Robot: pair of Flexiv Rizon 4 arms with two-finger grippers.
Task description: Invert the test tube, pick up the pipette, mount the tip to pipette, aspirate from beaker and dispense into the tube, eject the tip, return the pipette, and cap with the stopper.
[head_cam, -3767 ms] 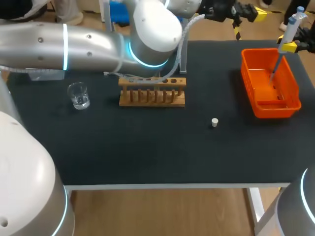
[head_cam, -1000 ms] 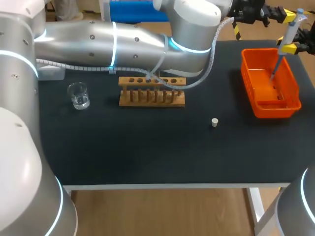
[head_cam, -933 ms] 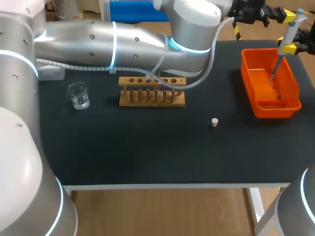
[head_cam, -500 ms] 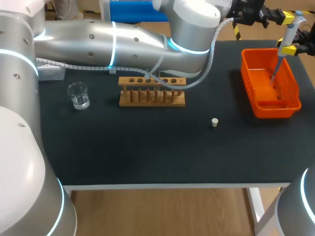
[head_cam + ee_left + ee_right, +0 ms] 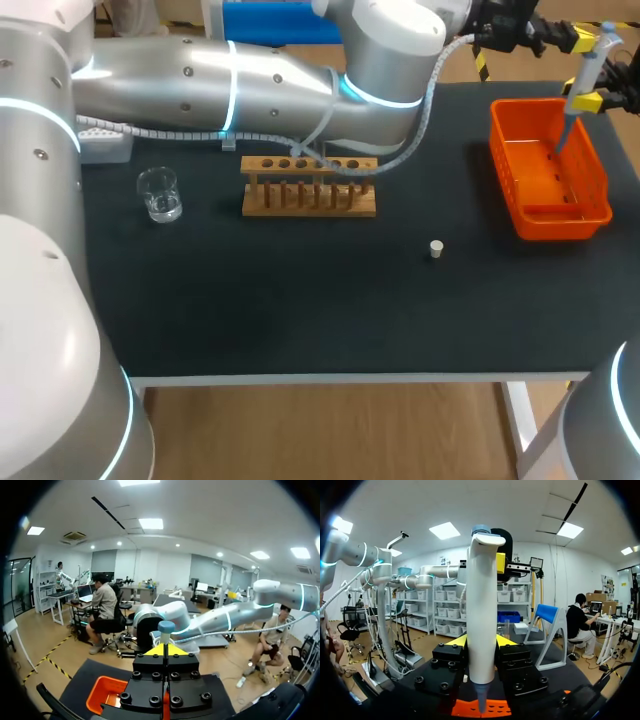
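While the step in hand looks to be ejecting the tip, the nearest thing to the front edge is a small white stopper point(image 5: 436, 249). It lies alone on the black table point(image 5: 300, 300), apart from the orange bin point(image 5: 505, 170) and on the bin's near left side. Farther back, well to the left of the bin, stands a wooden tube rack point(image 5: 310, 200), with a clear glass beaker point(image 5: 160, 193) farther left again. I cannot pick out the test tube among the rack's holes. Over the bin's far end the right gripper point(image 5: 481, 642) is clamped on the white body of the pipette point(image 5: 592, 62), one yellow tip on each side. It holds the pipette near upright, with the slim lower end pointing down between the bin's walls. Farthest back, the left arm point(image 5: 250, 85) reaches across toward the bin, and the left gripper point(image 5: 165, 650) sits beside the pipette's top. Its yellow tips look pressed together into one wedge, with the pipette's round knob just ahead of them. To do this well, I judge the push should run straight down the pipette's length. A sideways shove could tilt it in the right grip, which needs to hold firm. The lower end should stay inside the bin's walls so the tip drops in and not onto the table.
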